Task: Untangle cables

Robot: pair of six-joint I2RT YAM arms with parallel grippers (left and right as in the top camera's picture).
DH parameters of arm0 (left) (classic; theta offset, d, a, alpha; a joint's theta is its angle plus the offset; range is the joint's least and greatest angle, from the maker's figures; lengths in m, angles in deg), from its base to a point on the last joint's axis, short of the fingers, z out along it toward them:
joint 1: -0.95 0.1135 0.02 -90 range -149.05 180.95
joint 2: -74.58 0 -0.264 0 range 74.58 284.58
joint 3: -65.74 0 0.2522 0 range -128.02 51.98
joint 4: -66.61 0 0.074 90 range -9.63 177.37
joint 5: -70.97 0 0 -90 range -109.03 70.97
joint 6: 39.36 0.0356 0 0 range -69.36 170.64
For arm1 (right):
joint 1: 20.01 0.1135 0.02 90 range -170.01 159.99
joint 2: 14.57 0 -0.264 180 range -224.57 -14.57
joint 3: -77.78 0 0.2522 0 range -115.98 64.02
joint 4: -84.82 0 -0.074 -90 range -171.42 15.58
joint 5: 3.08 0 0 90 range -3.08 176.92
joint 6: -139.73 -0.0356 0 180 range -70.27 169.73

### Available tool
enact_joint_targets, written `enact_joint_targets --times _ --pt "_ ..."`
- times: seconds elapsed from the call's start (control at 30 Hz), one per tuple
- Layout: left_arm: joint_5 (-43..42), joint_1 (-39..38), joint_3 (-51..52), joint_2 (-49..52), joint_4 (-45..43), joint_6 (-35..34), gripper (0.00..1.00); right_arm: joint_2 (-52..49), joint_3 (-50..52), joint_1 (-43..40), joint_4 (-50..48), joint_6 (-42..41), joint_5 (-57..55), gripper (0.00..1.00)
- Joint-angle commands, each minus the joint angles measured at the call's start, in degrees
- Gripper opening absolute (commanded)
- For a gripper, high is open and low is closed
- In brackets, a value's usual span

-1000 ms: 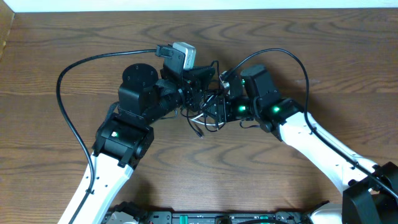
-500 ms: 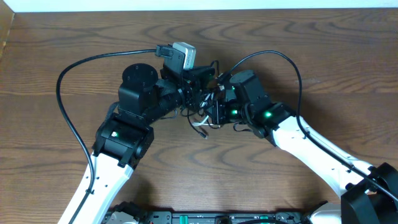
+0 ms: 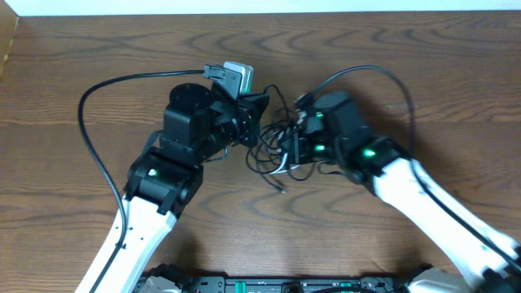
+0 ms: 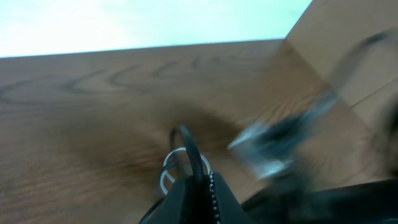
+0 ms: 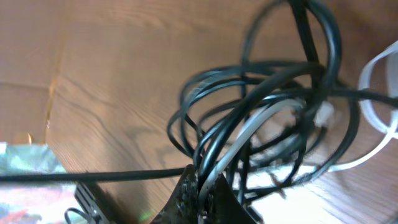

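No text, label, brand, number or sign can be read in any view; the wrist views are partly blurred.

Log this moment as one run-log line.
left gripper: shut on black loop of cables | right gripper: shut on black and white strands | cables: tangled between grippers | status: not yet untangled

Middle's jammed: tangled thin black and white cables (image 3: 277,150) wedged between left arm (image 3: 163,175) and right arm (image 3: 391,163). The brown wooden table (image 3: 464,65) is open upper right. A thick black lead (image 3: 82,118) loops the left side.
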Motion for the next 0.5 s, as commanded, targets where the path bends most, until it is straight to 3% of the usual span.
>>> enact_joint_targets --times 0.0,0.3,0.47 --pt "1.86 -0.11 -0.66 2.82 0.50 2.01 0.08 8.07 -0.17 -3.91 1.68 2.43 -2.16 0.01" --pt "1.95 -0.04 -0.66 11.15 1.01 2.23 0.08 18.71 -0.17 -19.58 12.02 4.61 -6.12 0.01" --pt "8.57 -0.04 -0.66 15.34 1.99 2.23 0.08 21.53 -0.17 -28.50 14.14 6.21 -6.01 0.01"
